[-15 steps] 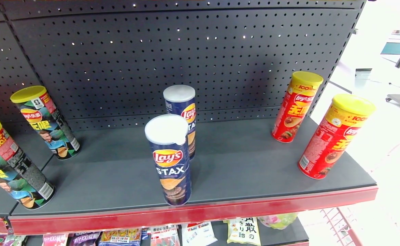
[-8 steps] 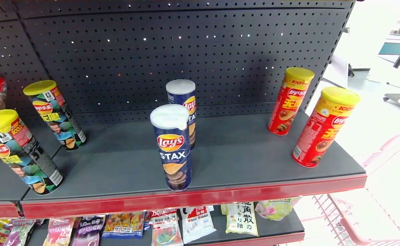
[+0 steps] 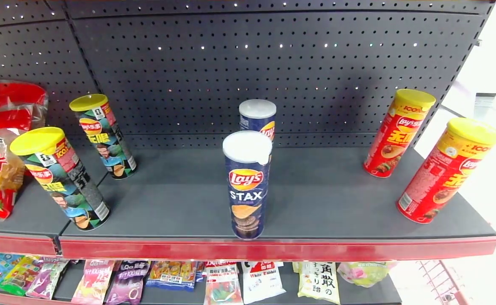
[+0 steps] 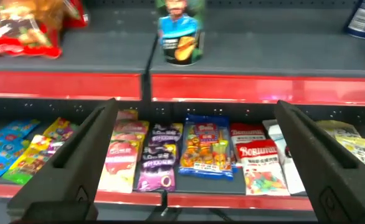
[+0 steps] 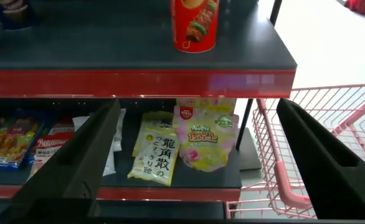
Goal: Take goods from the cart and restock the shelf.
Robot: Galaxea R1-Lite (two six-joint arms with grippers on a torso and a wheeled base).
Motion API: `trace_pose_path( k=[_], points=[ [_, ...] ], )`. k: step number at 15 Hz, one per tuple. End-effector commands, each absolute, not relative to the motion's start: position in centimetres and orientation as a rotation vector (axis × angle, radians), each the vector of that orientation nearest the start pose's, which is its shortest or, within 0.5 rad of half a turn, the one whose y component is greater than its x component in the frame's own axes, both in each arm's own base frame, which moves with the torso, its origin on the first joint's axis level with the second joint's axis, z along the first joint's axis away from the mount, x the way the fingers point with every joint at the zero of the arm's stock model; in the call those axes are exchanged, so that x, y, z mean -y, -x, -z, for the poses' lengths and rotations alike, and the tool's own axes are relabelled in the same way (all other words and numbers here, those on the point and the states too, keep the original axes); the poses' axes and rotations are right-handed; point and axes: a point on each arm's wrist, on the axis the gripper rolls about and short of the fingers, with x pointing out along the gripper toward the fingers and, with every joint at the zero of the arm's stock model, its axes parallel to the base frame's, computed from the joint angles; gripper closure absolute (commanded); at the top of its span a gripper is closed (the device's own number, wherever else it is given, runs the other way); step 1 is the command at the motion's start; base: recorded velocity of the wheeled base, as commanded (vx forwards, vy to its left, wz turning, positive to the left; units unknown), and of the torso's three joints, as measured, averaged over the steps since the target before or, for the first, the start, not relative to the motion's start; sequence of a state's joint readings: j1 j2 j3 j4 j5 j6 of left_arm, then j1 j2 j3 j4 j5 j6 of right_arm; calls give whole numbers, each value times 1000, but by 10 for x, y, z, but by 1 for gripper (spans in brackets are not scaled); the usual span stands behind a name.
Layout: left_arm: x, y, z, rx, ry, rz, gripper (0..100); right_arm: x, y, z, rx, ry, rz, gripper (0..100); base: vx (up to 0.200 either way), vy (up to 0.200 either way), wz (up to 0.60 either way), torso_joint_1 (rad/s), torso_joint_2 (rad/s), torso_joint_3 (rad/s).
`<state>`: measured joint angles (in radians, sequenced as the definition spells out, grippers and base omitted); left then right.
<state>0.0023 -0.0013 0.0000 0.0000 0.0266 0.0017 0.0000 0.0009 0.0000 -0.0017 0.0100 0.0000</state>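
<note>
Six glossy cylindrical cans stand on the matte shelf; left pincer and right pincer gape empty

The right end effector faces the shelf with fingers spread wide and nothing between them. Straight ahead lie snack bags. A red can stands on the shelf beyond, and the pink cart is beside one finger.

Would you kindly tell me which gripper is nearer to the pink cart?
Right. The right gripper is at the right end of the shelf, with the pink cart beside it; the left gripper faces the shelf farther left, below the teal can.
</note>
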Motion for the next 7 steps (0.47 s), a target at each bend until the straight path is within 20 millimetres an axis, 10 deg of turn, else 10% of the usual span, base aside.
trace_pose_path(
  k=[1,7],
  points=[
    [-1,23,-75,0,-2,-29,0,0,23,-76,2,2,-9,0,0,0,0,0,0,0],
    [-1,23,-75,-2,0,-29,0,0,23,-76,2,0,-8,0,0,0,0,0,0,0]
  ],
)
